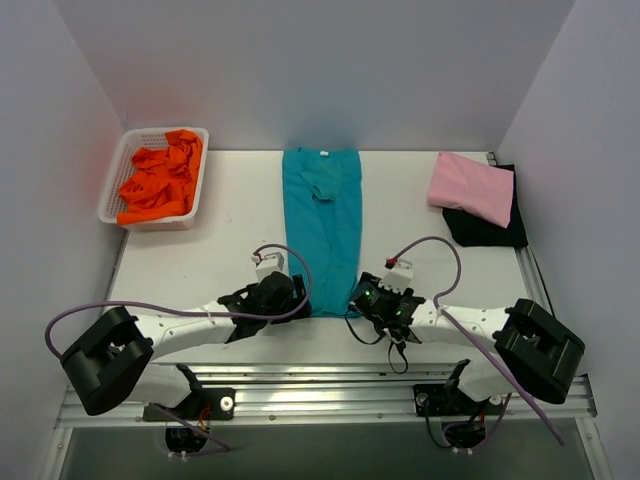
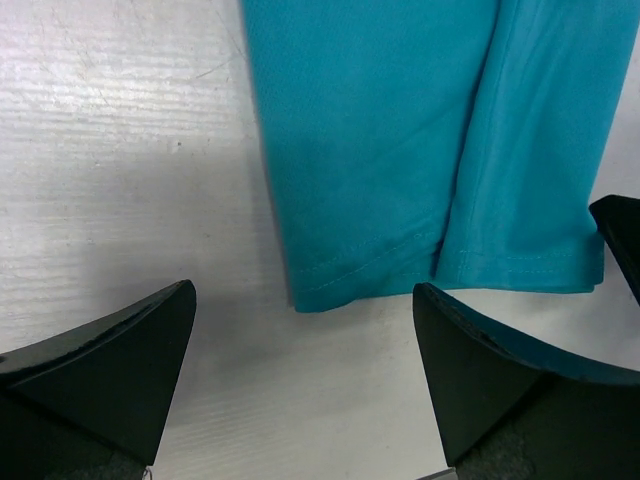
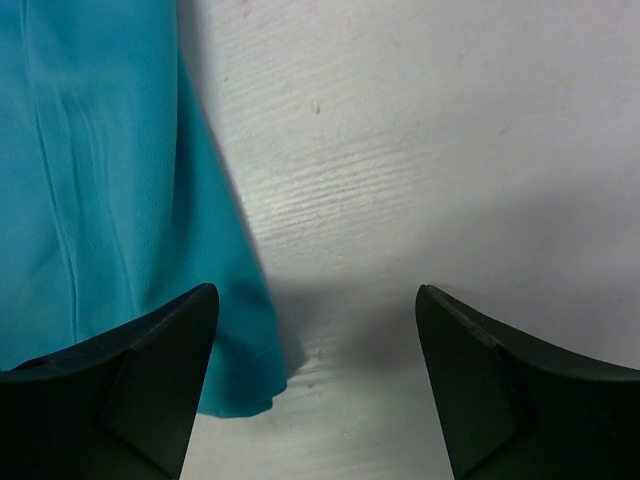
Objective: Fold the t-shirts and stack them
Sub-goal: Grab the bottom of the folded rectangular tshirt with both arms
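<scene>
The teal t-shirt (image 1: 322,225) lies folded into a long strip down the middle of the table, hem toward me. My left gripper (image 1: 285,293) is open at its near left corner; the hem corner (image 2: 330,290) shows just beyond the open fingers. My right gripper (image 1: 367,297) is open at the near right corner (image 3: 235,385), which lies by the left finger (image 3: 130,390). A folded pink t-shirt (image 1: 470,187) lies on a black t-shirt (image 1: 490,228) at the far right. Orange t-shirts (image 1: 160,180) fill the basket.
A white mesh basket (image 1: 112,190) stands at the far left. White walls enclose the table on three sides. A metal rail (image 1: 320,385) runs along the near edge by the arm bases.
</scene>
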`<act>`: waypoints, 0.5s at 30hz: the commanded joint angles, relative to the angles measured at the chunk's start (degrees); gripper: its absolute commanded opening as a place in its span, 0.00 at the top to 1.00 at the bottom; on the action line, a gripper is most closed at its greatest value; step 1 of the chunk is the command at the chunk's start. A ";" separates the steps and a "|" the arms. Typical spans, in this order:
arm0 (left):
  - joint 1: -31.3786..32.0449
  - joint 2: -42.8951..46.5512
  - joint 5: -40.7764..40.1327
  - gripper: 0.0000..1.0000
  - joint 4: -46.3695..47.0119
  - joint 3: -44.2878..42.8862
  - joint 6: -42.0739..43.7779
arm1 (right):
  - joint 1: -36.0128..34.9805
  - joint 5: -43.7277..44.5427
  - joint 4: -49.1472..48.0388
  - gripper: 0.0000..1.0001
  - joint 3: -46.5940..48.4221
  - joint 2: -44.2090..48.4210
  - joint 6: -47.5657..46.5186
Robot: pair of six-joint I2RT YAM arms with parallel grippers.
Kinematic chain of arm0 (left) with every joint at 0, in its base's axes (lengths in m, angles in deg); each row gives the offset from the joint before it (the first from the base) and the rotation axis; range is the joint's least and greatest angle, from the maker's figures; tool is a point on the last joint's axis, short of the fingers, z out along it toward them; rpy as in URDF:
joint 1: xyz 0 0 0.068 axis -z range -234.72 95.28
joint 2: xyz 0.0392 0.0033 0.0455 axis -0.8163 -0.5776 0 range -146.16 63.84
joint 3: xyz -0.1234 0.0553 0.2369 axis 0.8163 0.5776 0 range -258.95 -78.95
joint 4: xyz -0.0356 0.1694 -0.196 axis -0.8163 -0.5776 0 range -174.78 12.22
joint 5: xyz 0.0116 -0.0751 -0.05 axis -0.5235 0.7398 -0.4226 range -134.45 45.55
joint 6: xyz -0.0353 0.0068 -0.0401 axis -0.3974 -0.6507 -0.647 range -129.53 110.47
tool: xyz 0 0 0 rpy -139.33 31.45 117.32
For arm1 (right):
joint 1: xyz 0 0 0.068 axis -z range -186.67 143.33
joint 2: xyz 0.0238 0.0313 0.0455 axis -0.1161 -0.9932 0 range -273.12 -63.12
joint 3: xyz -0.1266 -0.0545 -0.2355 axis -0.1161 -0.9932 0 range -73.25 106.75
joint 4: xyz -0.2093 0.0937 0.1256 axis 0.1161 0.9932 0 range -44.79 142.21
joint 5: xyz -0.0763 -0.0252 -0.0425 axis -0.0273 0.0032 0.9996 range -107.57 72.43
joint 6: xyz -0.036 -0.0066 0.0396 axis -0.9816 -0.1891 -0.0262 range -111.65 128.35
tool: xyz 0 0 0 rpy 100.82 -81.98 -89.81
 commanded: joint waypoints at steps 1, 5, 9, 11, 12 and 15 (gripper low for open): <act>0.81 -0.81 -2.06 0.01 7.84 1.76 -3.76 | -1.91 0.86 -2.60 0.28 0.18 -0.65 4.27; 1.33 -3.36 -1.71 0.00 9.17 1.15 -4.37 | -2.53 1.30 -3.38 0.49 1.33 -3.03 3.92; 1.42 -5.64 -1.53 0.00 10.31 0.62 -4.37 | -2.79 1.21 -4.27 0.57 2.03 -5.14 3.75; 1.42 -6.26 -1.44 0.00 10.57 0.71 -4.37 | -2.88 1.21 -4.36 0.64 2.21 -6.11 3.75; 1.42 -6.44 -1.53 0.06 10.92 0.71 -4.37 | -2.88 1.21 -4.36 0.66 2.29 -6.29 3.74; 1.42 -6.53 -1.36 0.11 12.77 1.59 -4.37 | -2.88 1.30 -4.53 0.77 2.03 -6.46 3.66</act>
